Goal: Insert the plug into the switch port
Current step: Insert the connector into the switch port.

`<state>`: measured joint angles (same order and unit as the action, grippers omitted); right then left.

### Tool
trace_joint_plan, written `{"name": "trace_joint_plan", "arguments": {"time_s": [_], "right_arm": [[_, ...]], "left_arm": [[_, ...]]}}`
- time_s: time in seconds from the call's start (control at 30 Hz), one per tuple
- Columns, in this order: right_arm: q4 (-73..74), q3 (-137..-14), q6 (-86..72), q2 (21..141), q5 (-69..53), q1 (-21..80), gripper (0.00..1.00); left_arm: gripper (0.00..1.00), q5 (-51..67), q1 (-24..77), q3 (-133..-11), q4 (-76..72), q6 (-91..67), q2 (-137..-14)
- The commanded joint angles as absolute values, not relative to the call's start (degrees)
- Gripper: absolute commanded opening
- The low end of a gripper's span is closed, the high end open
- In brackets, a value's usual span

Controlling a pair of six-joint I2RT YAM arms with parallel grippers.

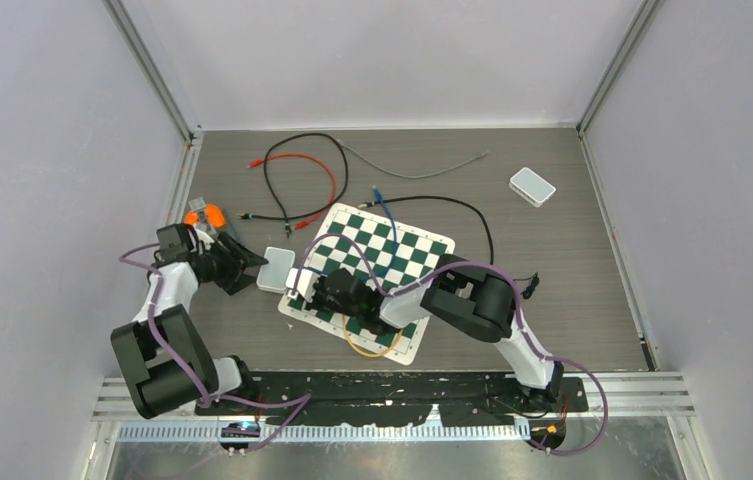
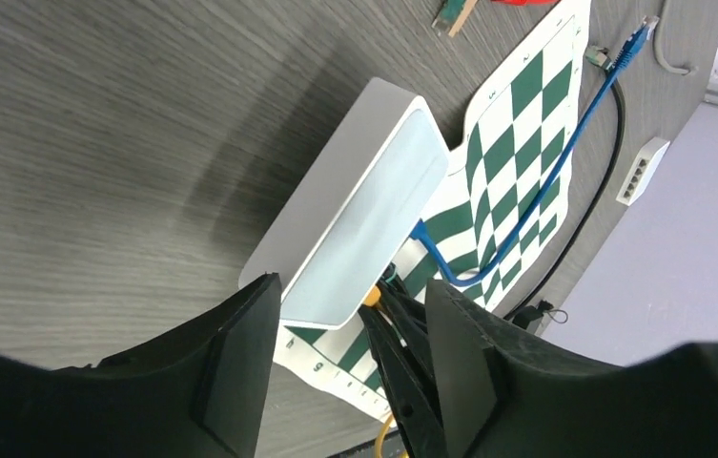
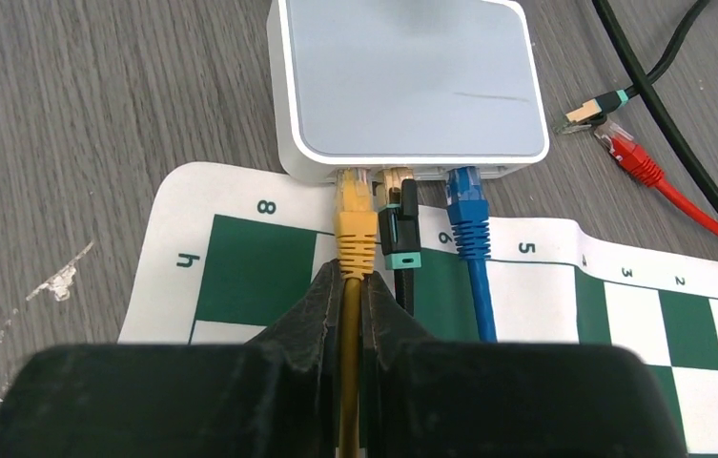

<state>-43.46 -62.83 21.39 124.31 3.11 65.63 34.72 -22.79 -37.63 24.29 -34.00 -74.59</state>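
Fingers [image 3: 309, 315] of the right gripper [image 3: 349, 286] are pressed together on a thin yellow cable [image 3: 349, 363], just behind its plug. On the grey wood-grain table [image 3: 97, 114], a green-and-white chessboard mat [image 3: 240, 258] lies with its edge just beside the white rounded plastic switch [image 3: 407, 76]. The left gripper [image 2: 353, 286] has its fingers spread by the switch, not around it; whether they touch it I cannot tell.

The yellow plug [image 3: 355, 205] sits straight ahead of the right fingers, its long axis pointing into the leftmost port. It looks entered, though perhaps not fully home. The neighbouring ports hold a black plug [image 3: 398, 224] and a blue plug [image 3: 466, 205].
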Motion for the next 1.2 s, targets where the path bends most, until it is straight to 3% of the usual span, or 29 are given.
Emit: {"name": "trace_joint_plan", "arguments": {"time_s": [0.0, 0.17, 0.4, 0.73, 1.17], "right_arm": [[-50.5, -62.7, 23.7, 119.9, 3.3, 65.2, 0.05], [-51.6, -61.9, 23.7, 118.8, 2.5, 64.8, 0.05], [-54.4, -59.3, 24.2, 116.2, 1.1, 64.3, 0.05], [-53.3, -58.6, 25.1, 111.8, 1.9, 64.1, 0.05], [-52.8, -57.5, 25.1, 107.8, 2.9, 64.1, 0.05]], "left_arm": [[0.63, 38.3, -22.5, -41.0, 35.3, -30.5, -72.0], [0.73, 34.7, -22.5, -42.6, 37.9, -25.8, -68.3], [0.74, 29.6, -22.6, -41.5, 38.1, -26.5, -64.2], [0.81, 40.1, -22.6, -38.7, 27.6, -32.8, -56.8], [0.76, 51.0, -21.1, -34.6, 6.5, -43.1, -59.8]]}}
